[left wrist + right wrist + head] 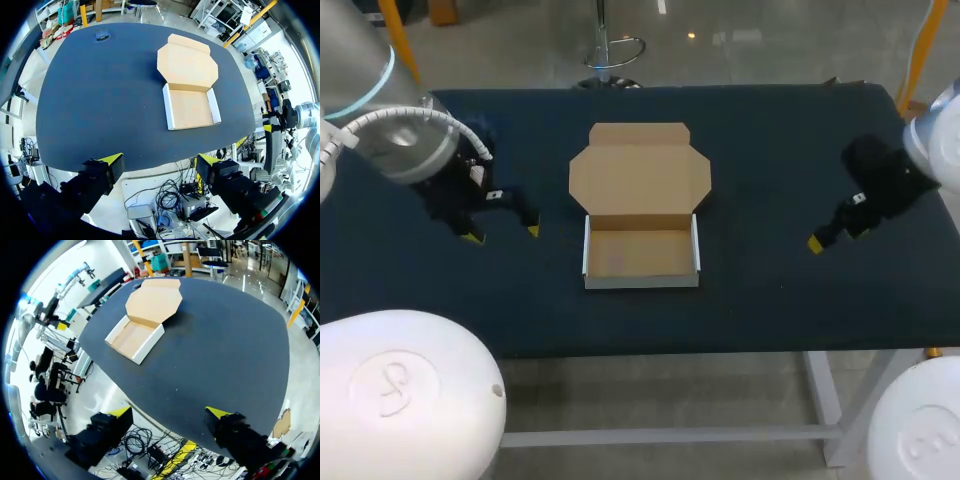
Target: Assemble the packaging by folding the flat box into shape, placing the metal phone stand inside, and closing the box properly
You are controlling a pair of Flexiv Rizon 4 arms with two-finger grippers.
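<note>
Your box (pixel 640 255) stands folded into a tray in the middle of the desk (pixel 770 150). Its lid (pixel 638 170) lies open and flat behind it, and the tray is empty. So I judge the step in hand is putting in the phone stand. A small dark thing (pixel 102 34) sits near a far corner, well apart from the box. It may be the stand, but I cannot tell. Your left tool (pixel 502 234) and right tool (pixel 835 238) hang at either side of the box, both spread, holding nothing. Next you need to find and grasp the stand. I can read no writing on the box.
</note>
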